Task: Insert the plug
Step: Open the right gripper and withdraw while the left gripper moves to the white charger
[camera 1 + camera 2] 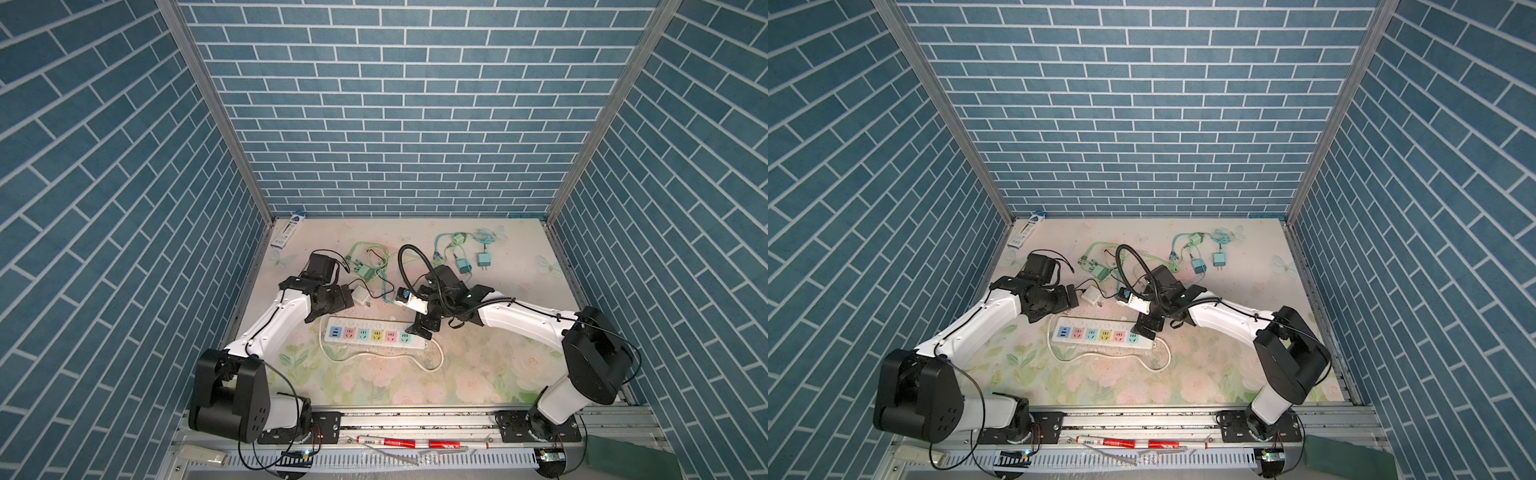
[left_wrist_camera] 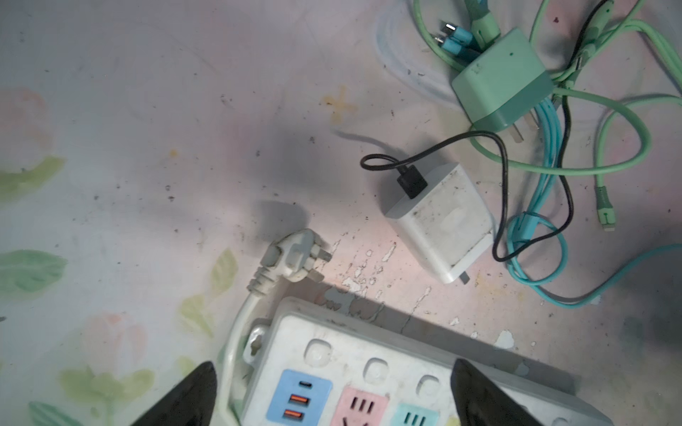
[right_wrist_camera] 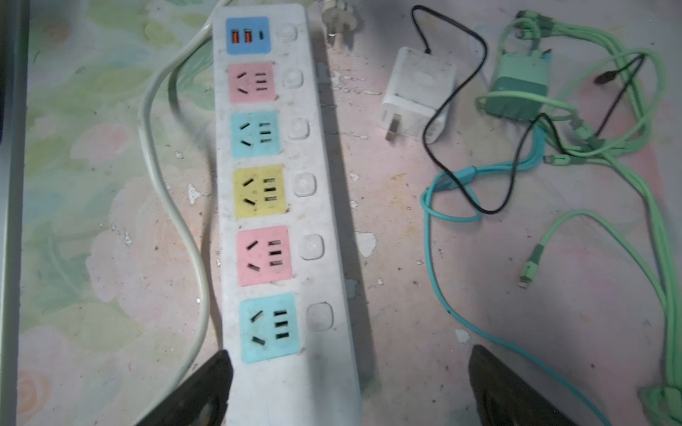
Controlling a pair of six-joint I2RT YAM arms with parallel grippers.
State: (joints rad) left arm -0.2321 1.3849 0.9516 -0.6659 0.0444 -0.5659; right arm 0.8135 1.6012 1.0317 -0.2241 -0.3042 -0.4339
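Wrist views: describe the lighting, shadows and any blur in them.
Left wrist view: a bright warm patch lies around the white charger, the tablecloth away from it is dim, and the cord plug throws a dark shadow. Right wrist view: the power strip is well lit and slightly soft, with a shadow band along its charger side; the corners fall dark.

No legible text; perhaps print on the corner packet [image 1: 289, 233] and red-white pens [image 1: 400, 443], too small.
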